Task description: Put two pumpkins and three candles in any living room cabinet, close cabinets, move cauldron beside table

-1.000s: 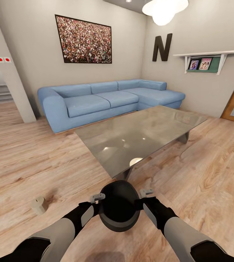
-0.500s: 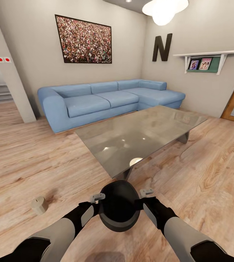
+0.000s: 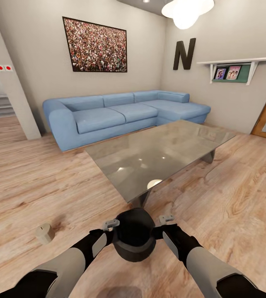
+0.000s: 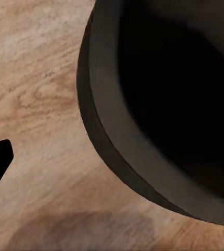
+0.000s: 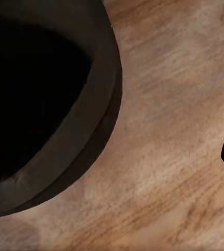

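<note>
While both arms press the cauldron [image 3: 135,240] between them, just short of the table [image 3: 162,153] corner, whether either set of jaws is clenched is unclear. A candle [image 3: 44,233] lies on the floor beside the cauldron. Uneven pressure could perhaps tip it.

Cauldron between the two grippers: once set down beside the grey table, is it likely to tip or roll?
Probably some risk. The cauldron has a rounded dark body, so it may rock or roll if released tilted. Its thick rim looks rigid, so it likely won't flex between the left gripper and right gripper. The wood floor looks smooth; it may slide.
</note>
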{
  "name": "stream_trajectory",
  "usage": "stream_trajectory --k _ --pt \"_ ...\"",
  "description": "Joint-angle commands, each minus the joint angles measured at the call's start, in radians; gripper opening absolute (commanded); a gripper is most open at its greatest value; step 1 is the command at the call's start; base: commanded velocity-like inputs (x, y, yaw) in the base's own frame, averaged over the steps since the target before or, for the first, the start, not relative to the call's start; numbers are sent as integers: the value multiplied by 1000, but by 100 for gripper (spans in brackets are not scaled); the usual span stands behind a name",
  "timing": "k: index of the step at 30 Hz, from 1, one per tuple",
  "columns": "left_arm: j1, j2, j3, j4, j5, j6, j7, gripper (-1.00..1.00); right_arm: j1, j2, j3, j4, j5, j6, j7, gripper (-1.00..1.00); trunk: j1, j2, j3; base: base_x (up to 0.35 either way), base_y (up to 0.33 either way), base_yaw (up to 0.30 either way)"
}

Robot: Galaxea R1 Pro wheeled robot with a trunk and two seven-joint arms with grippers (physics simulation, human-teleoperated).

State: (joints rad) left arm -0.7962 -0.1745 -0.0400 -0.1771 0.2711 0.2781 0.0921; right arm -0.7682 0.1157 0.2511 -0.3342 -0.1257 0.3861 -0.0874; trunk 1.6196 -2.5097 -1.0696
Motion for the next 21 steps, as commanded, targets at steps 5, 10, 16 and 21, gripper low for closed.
stream_trajectory --k 5,10,16,21 --pt "0 0 -4 -2 11 5 6 100 0 -1 8 -2 -11 5 -8 100 -2 0 11 0 0 0" --pt "0 0 -4 -2 10 2 6 100 0 -1 7 -2 -10 4 -8 100 -4 2 30 0 0 0" --pt "0 3 -3 -2 11 -1 6 100 0 -1 9 -2 -11 4 -8 100 -7 3 53 -10 0 0" --pt "0 14 -3 -2 11 -3 5 100 0 1 10 -2 -9 -4 -8 100 -9 4 73 -254 0 0"
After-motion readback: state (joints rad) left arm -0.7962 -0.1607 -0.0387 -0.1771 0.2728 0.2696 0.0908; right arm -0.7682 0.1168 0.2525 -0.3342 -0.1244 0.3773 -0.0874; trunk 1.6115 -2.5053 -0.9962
